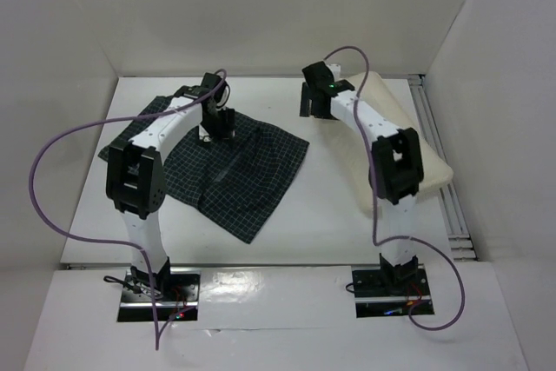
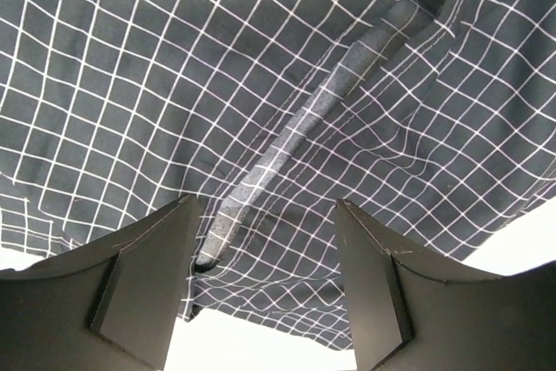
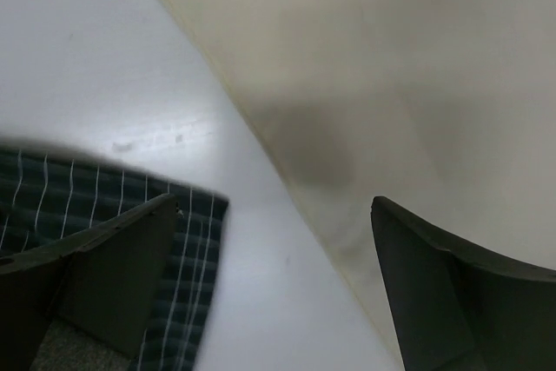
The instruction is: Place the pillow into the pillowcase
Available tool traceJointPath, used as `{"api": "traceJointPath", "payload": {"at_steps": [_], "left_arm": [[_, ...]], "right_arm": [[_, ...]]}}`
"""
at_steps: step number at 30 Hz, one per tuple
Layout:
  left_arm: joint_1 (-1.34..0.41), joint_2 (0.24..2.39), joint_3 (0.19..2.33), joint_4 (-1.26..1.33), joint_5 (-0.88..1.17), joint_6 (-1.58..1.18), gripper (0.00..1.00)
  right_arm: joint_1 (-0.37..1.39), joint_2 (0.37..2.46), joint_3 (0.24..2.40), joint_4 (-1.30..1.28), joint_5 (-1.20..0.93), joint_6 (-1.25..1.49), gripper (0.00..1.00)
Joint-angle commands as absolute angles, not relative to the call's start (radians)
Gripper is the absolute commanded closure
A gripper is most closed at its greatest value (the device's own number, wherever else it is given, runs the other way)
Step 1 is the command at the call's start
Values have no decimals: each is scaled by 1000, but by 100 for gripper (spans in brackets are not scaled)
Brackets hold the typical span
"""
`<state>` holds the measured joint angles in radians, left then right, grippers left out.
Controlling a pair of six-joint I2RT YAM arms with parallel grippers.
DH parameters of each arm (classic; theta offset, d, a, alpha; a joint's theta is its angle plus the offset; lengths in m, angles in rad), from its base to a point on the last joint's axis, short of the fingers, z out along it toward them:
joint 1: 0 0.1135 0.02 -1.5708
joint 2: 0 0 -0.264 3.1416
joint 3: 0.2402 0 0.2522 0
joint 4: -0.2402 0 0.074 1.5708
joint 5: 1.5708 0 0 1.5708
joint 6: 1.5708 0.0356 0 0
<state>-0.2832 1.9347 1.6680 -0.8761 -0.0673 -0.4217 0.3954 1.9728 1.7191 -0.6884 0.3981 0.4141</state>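
The dark checked pillowcase [image 1: 243,171] lies flat and rumpled on the white table, left of centre. My left gripper [image 1: 217,123] hangs open just above its far edge; in the left wrist view the fabric [image 2: 261,84] fills the frame, with a grey hem strip [image 2: 304,128] running between the open fingers [image 2: 148,275]. The cream pillow [image 1: 430,158] lies along the right side, partly under the right arm. My right gripper [image 1: 314,97] is open and empty above the table by the pillow's far left edge. The right wrist view shows the pillow [image 3: 391,84] and a pillowcase corner [image 3: 195,241].
White walls enclose the table on the back and both sides. A metal rail [image 1: 443,162] runs along the table's right edge beside the pillow. Purple cables loop off both arms [image 1: 52,180]. Bare white table [image 1: 326,180] lies between pillowcase and pillow.
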Motion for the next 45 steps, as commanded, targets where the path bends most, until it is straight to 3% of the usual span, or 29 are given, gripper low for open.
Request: {"api": "traceJointPath", "payload": {"at_steps": [1, 4, 5, 6, 9, 12, 15, 18, 23, 32, 42, 45], "left_arm": [[-288, 1925, 1669, -900, -86, -423, 24], [-288, 1925, 1680, -910, -86, -432, 22], [-288, 1925, 1680, -910, -77, -433, 22], [-288, 1925, 1680, -910, -77, -433, 22], [-288, 1936, 1690, -910, -77, -433, 22], [-288, 1947, 1713, -910, -77, -433, 24], [-279, 1999, 1775, -920, -77, -422, 24], [-279, 2049, 1835, -959, -97, -410, 24], [-279, 2059, 1790, -974, -217, -419, 24], [-319, 1939, 1486, -810, -286, -477, 20], [-337, 2011, 1493, -739, -249, -443, 31], [-337, 2022, 1502, -739, -273, -443, 39]], "right_arm": [[393, 2161, 1929, -748, 518, 364, 0], [393, 2330, 2130, -779, 577, 342, 0], [393, 2357, 2173, -779, 577, 331, 12], [393, 2388, 2183, -779, 577, 322, 27], [393, 2328, 2114, -752, 511, 293, 99], [393, 2183, 1885, -637, 428, 230, 100], [393, 1851, 1606, -505, 333, 218, 100], [417, 1662, 1380, -428, 237, 218, 100], [512, 1329, 1134, -373, 102, 279, 100], [735, 1259, 983, -457, 77, 371, 100], [747, 1221, 959, -489, 120, 380, 100], [747, 1212, 959, -499, 120, 380, 100]]}}
